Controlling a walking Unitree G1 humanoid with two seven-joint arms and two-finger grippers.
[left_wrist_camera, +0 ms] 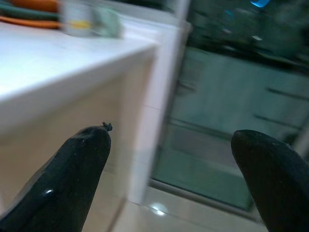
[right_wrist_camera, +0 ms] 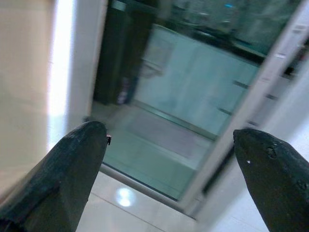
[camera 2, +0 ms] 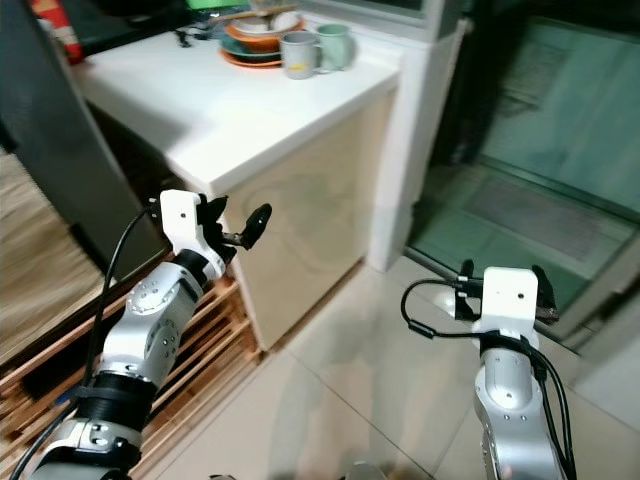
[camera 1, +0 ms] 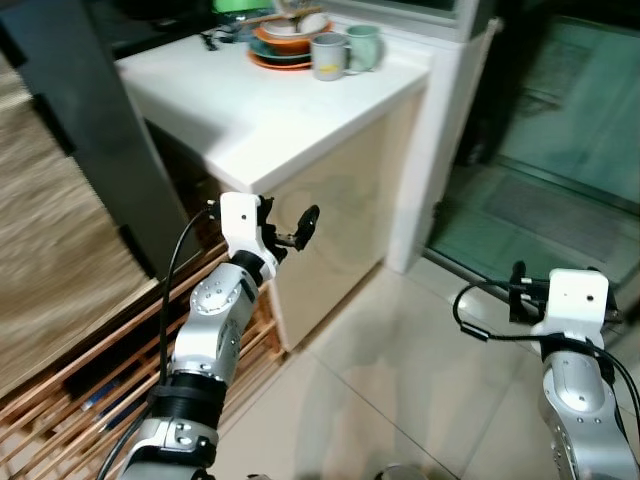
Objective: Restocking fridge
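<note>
While no fridge and no stock item can be made out, the findings are as follows.

Task progress: judged not yet begun; nothing is carried and nothing is seen put away.
Left gripper (left_wrist_camera: 169,179): raised at 9 o'clock of the head views, just beside the counter's front edge; fingers spread wide, holding nothing.
Right gripper (right_wrist_camera: 171,179): at 4 o'clock, over the floor; fingers likewise spread wide and empty, aimed toward the glass door (camera 1: 560,130).
White counter (camera 1: 250,100): at 11 o'clock, bearing stacked plates (camera 1: 285,45) and two mugs (camera 1: 345,52) at its far end; none of these are touching either gripper.
Wooden rack (camera 1: 70,400): at 8 o'clock, low beside the left arm.
Task's things: fridge and goods cannot be located.
Remaining: judged to be the whole job, namely finding the goods, finding the fridge, loading it.
</note>
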